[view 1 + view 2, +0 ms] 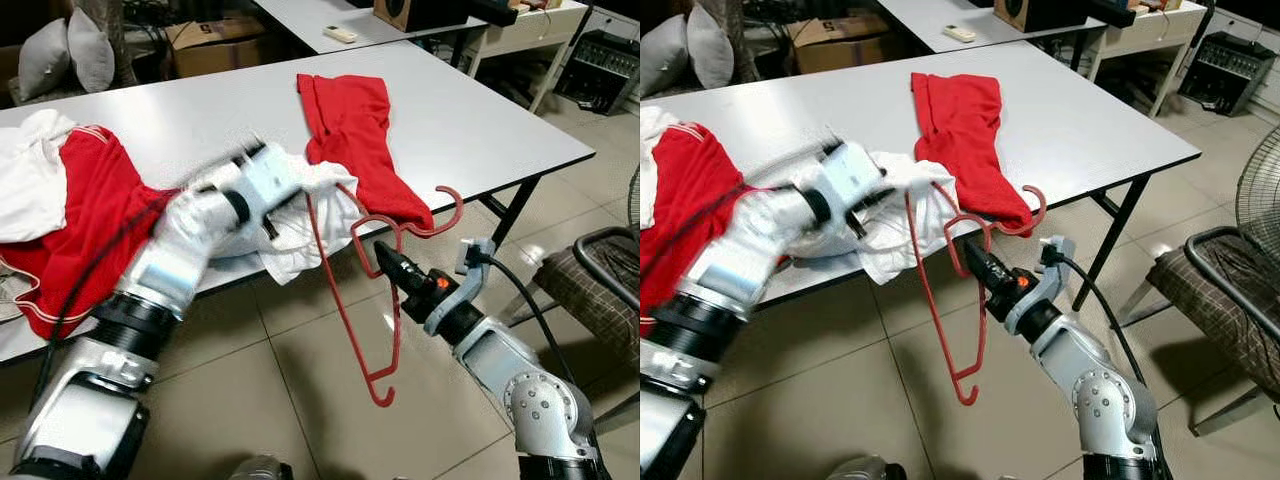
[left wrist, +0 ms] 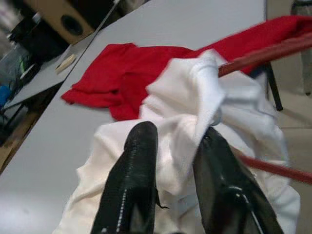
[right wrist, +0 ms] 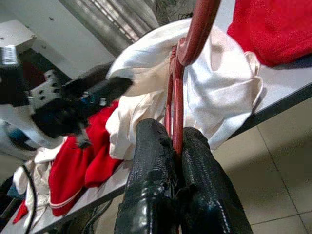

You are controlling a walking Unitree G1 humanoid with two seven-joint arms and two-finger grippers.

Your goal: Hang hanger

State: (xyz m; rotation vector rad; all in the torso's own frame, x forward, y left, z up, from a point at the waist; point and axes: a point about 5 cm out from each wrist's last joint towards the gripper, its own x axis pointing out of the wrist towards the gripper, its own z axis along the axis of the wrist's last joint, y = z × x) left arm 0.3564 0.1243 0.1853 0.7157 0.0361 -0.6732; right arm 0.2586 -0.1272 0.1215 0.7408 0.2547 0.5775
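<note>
A red wire hanger [image 1: 343, 300] hangs off the front edge of the white table [image 1: 480, 120], its hook [image 1: 448, 215] beside a red garment [image 1: 350, 130]. My right gripper [image 1: 383, 254] is shut on the hanger's neck; the wrist view shows the red wire [image 3: 195, 29] pinched between the two black fingers [image 3: 156, 146]. A crumpled white garment [image 1: 310, 225] lies at the table edge with the hanger's arm threaded into it. My left gripper [image 2: 178, 134], blurred in the eye views, is open around a fold of this white cloth [image 2: 195, 97].
More red and white clothes [image 1: 80, 200] are heaped on the table's left end. A chair [image 1: 600, 280] and a fan [image 1: 1255, 190] stand to the right on tiled floor. A second table [image 1: 300, 15] and a cardboard box [image 1: 215, 45] sit behind.
</note>
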